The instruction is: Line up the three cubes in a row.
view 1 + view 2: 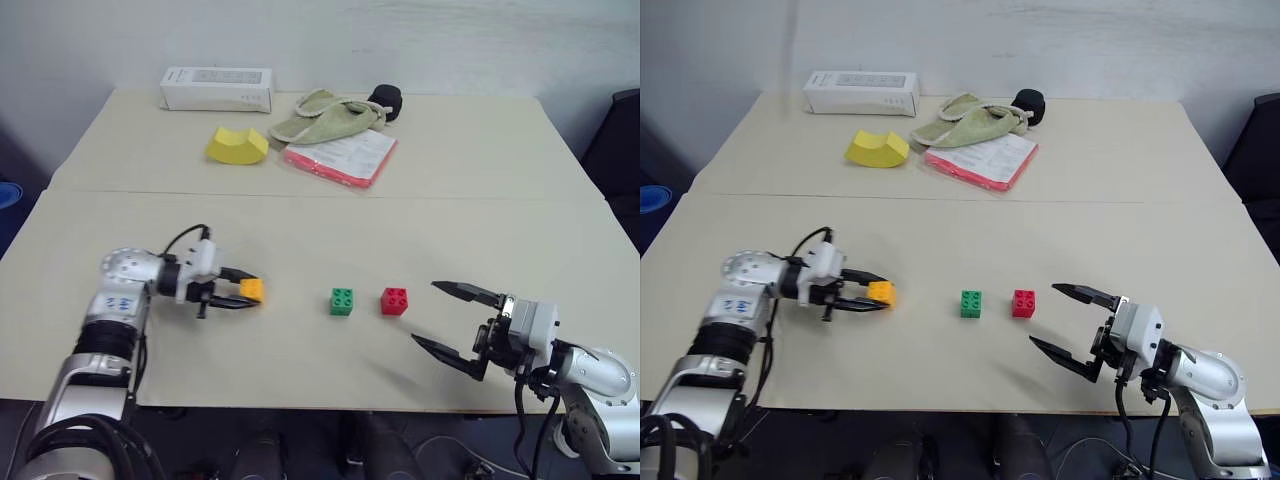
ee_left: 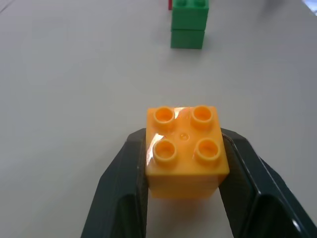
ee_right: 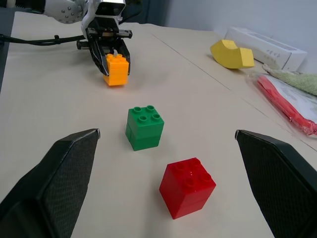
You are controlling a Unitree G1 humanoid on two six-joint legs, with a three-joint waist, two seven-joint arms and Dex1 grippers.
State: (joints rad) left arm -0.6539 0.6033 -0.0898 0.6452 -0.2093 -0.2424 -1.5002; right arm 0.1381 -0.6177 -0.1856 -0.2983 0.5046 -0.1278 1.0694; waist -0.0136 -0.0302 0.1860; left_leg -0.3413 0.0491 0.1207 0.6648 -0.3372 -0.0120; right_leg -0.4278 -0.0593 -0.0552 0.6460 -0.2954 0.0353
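1. On the bench (image 1: 560, 230), the right gripper (image 1: 441, 315) rests with jaws wide apart, near the red cube (image 1: 394, 301).
2. Left gripper (image 1: 244, 292) has its jaws clamped on the orange-yellow cube (image 1: 251, 290).
3. Green cube (image 1: 341, 301) sits between them, just beside the red one.

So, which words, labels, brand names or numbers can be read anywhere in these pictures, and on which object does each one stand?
No text can be read for certain.
White box: grey printing on its top face, too small to read.
Red-edged booklet: faint print on its pale cover, too blurred to read.
Left forearm sticker: small blue marks, unreadable.
Orange cube, green cube, red cube: no lettering seen.
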